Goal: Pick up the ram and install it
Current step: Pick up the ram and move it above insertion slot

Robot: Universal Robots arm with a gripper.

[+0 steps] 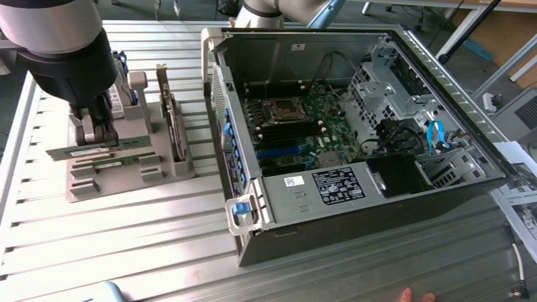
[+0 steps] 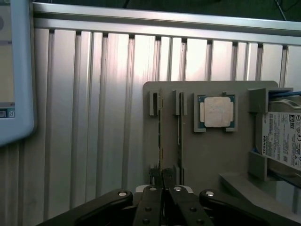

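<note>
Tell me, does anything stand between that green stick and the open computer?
Between the ram in the gripper and the open case stand an upright card and the case's side wall; above them, nothing visible.

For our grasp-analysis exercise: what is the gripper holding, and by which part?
The gripper appears to pinch the ram by its top edge, with the ram held above the grey holder.
</note>
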